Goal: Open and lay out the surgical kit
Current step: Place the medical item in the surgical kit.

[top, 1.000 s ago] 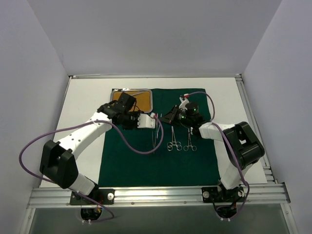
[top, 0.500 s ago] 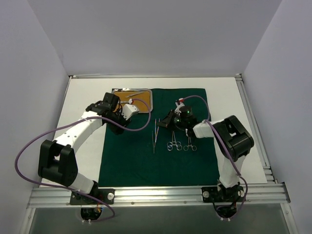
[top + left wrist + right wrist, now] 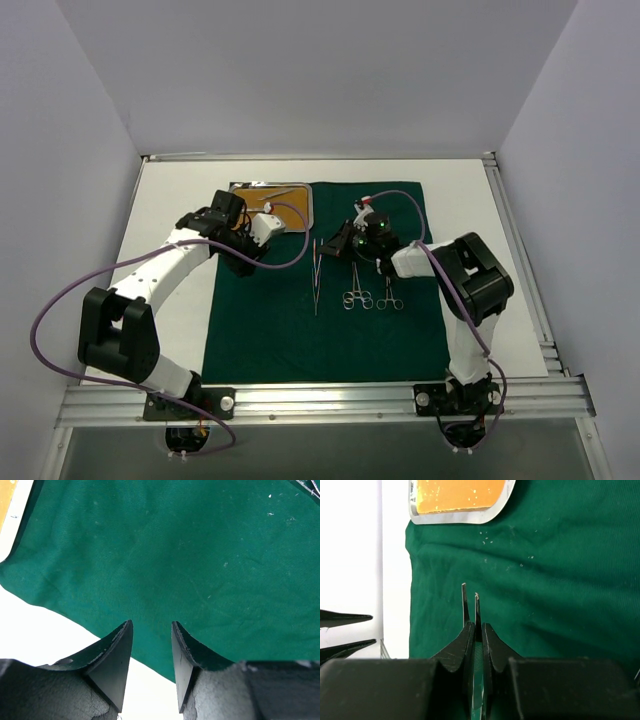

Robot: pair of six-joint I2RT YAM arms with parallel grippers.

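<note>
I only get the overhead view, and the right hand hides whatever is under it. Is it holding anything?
Observer: Yes. Its wrist camera shows the right hand shut on tweezers, both tips poking out ahead.
Operator: And the left hand?
Observer: The left hand is open and empty.
Operator: What lies under it?
Observer: The edge of the cloth, with bare white table beside it.

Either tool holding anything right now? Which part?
The right tool is shut on thin tweezers, gripped along the shaft, both tips poking out ahead. The left tool is open over the green cloth, holding nothing.
</note>
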